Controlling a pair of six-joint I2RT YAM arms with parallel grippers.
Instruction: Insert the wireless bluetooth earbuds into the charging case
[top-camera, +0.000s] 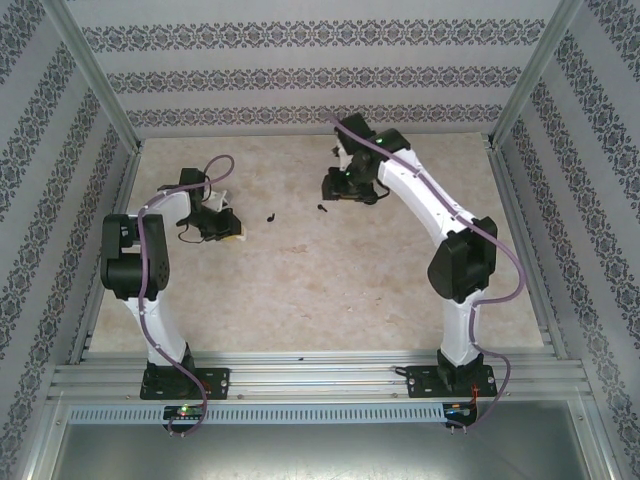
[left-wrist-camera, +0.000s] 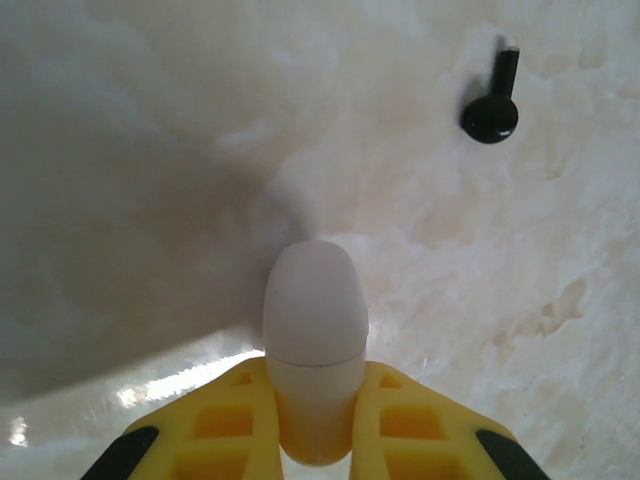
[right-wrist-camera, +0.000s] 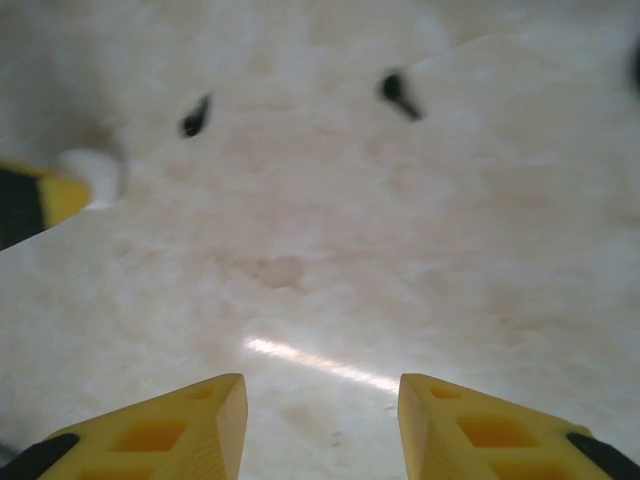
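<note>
- White oval case (left-wrist-camera: 313, 320) is clamped between the yellow left fingers (left-wrist-camera: 252, 395); its rounded end pokes out past their tips, and a seam crosses it close to them.
- A black earbud (left-wrist-camera: 490, 108) lies on the desk (left-wrist-camera: 150, 150) ahead of the left fingers and off to their right, well clear of the case, with its stem pointing away.
- The right fingers (right-wrist-camera: 222, 405) stand apart with nothing between them, over bare desk.
- Ahead of the right fingers lie both earbuds, blurred and well apart: one earbud (right-wrist-camera: 195, 115) to the left, the other earbud (right-wrist-camera: 400, 95) to the right.
- From above, both lie between the two sets of fingers, one earbud (top-camera: 271, 215) nearer the left fingers and the other earbud (top-camera: 322, 208) just beside the right fingers.
</note>
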